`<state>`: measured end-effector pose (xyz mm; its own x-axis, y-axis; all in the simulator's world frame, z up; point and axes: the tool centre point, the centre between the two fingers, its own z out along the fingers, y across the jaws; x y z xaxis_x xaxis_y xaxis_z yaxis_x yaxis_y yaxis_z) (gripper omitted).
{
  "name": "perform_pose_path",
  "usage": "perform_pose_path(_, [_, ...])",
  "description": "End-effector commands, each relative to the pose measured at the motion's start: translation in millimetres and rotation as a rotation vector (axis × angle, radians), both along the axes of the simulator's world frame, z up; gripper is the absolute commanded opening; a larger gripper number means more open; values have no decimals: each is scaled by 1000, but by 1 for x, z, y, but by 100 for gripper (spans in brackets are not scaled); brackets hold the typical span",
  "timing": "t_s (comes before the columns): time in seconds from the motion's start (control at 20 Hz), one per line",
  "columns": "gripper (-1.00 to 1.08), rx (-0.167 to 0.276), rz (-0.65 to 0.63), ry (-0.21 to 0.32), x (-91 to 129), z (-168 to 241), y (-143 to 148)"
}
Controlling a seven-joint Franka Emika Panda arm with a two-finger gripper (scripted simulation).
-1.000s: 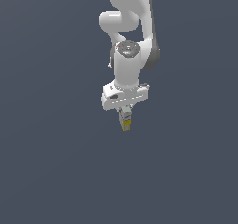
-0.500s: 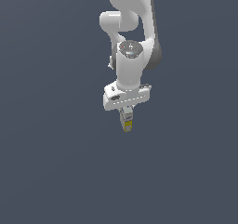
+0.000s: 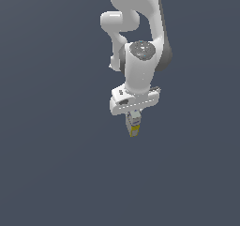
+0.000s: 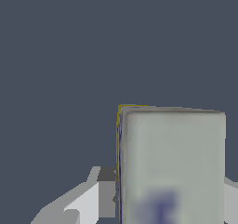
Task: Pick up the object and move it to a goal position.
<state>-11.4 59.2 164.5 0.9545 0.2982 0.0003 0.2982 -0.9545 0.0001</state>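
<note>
Since a second ago the arm (image 3: 140,42) has shifted slightly toward the exterior view's right and lower edge; the box (image 3: 133,125) has gone with it.

Gripper (image 3: 134,119) is clenched on the box, which hangs below the white hand, clear of the grey surface (image 3: 47,173), near the middle of the exterior view, nearer its lower edge than its upper. In the wrist view the box (image 4: 172,167) fills the space beside one finger (image 4: 103,193).

Risks: only the box's upper part appears pinched, so a fast move could swing or slip it. No goal marker is visible; overshoot cannot be judged.

Long axis runs roughly vertical, yellow end pointing down, tilted slightly.
</note>
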Motion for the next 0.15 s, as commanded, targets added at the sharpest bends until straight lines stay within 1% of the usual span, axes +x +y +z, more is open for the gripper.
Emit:
perform_pose_path(0.0, [-100, 0, -1, 0, 3, 1, 3])
perform_pose_path(0.1, [-100, 0, -1, 0, 4, 2, 3])
